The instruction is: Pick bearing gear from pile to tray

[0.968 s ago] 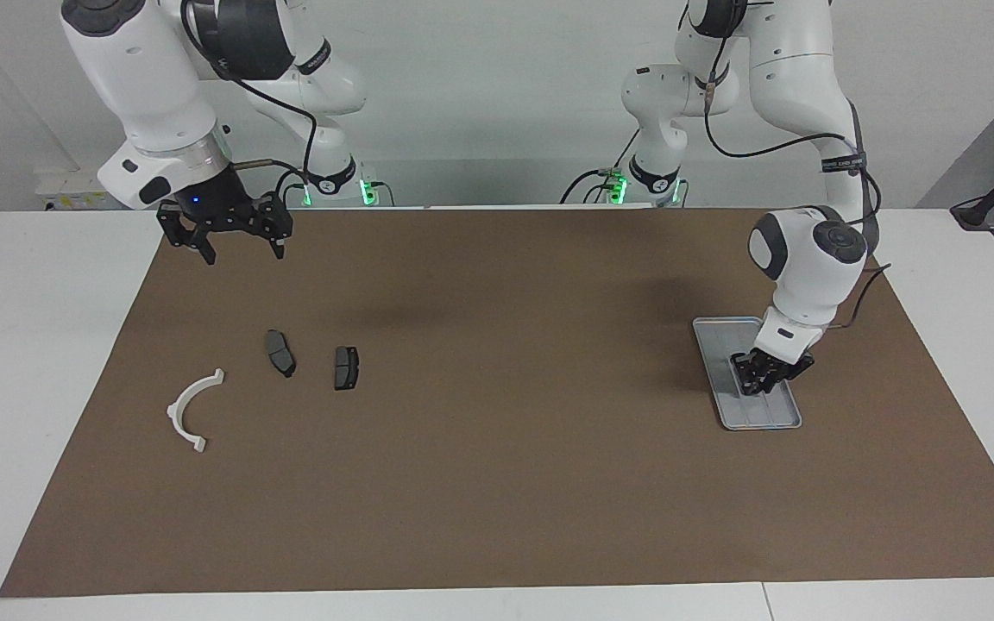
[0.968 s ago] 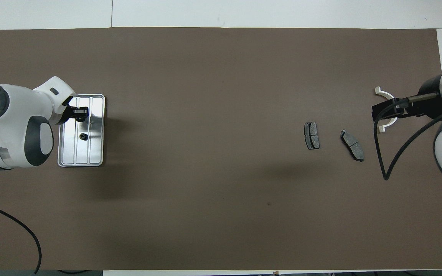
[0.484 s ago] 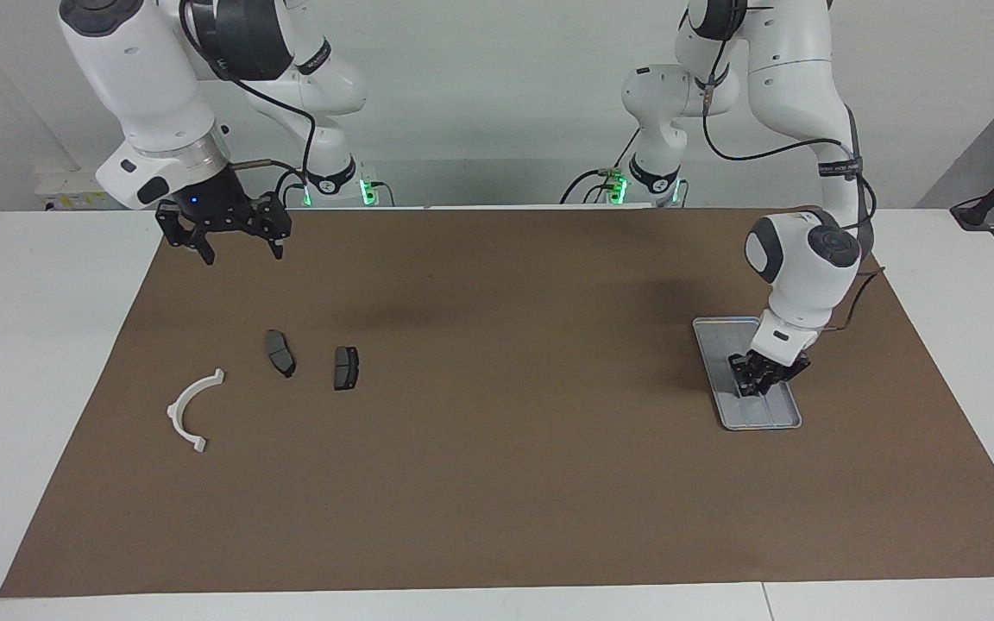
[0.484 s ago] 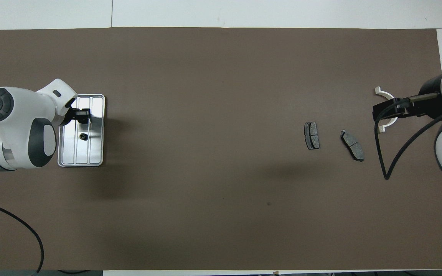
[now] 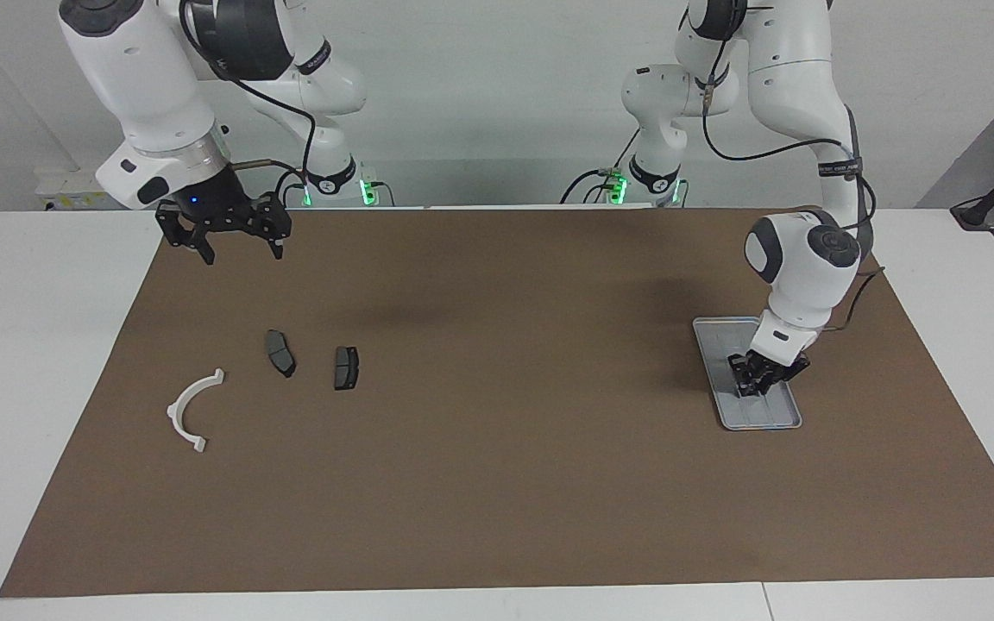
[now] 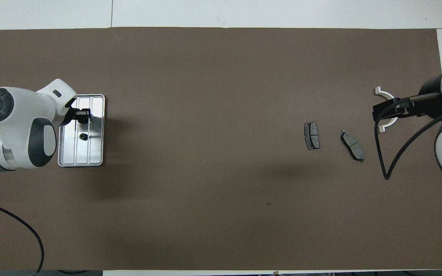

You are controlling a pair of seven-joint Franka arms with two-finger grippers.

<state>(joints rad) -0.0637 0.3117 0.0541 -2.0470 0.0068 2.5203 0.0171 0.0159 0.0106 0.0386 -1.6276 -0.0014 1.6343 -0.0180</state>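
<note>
the left gripper [image 5: 757, 385] hangs over the tray [image 5: 713, 338]; whether it is clenched, i cannot tell. only the overhead view shows the bearing gear [image 6: 83, 136] in the tray, at the gripper's six o'clock. the right gripper [image 5: 240, 248] waits, fingers spread.

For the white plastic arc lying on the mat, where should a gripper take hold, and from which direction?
Best guess: the white arc lies flat, apart from the two brake pads, so come straight down. Pinch across the thin band near mid-curve, one finger inside the curve and one outside. The ends carry small tabs, a less even hold. The right gripper, open, is nearest.
</note>
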